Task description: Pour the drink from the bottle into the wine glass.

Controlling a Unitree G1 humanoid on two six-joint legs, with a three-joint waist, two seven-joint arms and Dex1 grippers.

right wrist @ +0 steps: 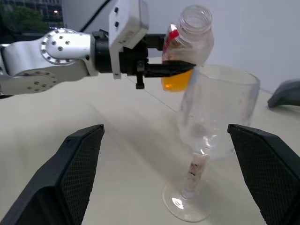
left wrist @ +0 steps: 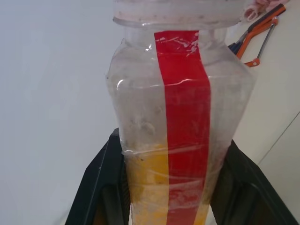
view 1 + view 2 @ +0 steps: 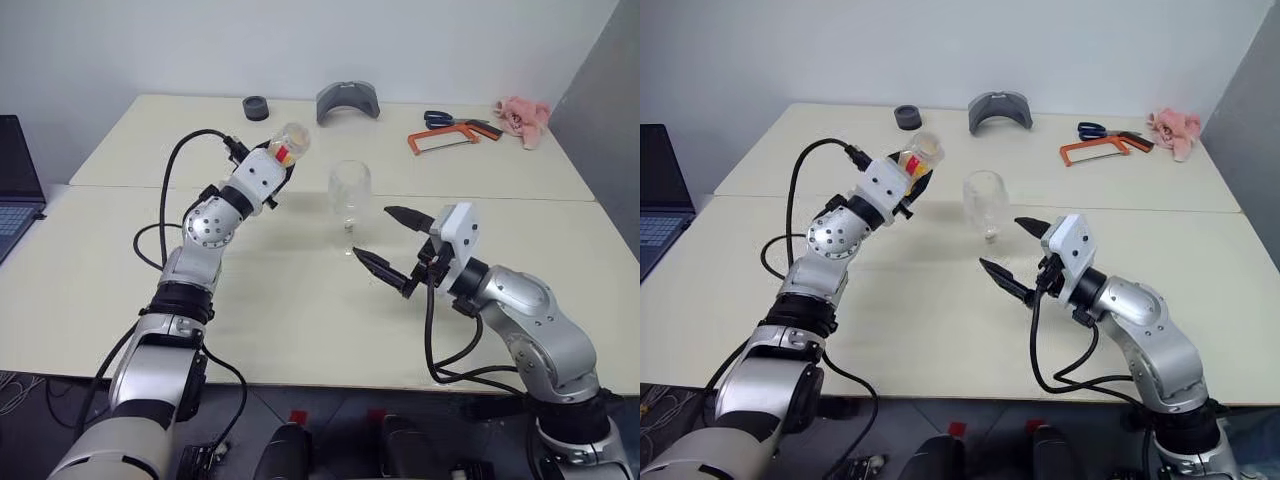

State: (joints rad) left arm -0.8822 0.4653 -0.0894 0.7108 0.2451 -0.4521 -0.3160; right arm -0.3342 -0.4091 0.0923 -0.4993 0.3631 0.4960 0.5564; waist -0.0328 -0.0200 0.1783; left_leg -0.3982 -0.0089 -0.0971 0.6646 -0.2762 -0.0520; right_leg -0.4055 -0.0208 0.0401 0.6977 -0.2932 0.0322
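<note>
Gripping the bottle low, the left claw squeezes light, yielding plastic. Right claw gapes beside the fragile glass.

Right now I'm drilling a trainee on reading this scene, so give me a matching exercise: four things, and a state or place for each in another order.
Things:
1. bottle
2. wine glass
3. right pincer
4. hacksaw

States or places:
A. empty, upright on the table
B. open, fingers short of the glass
C. lying at the table's far side
D. held off the table by the left pincer, uncapped

Pairs: 1-D, 2-A, 3-B, 4-C
</note>
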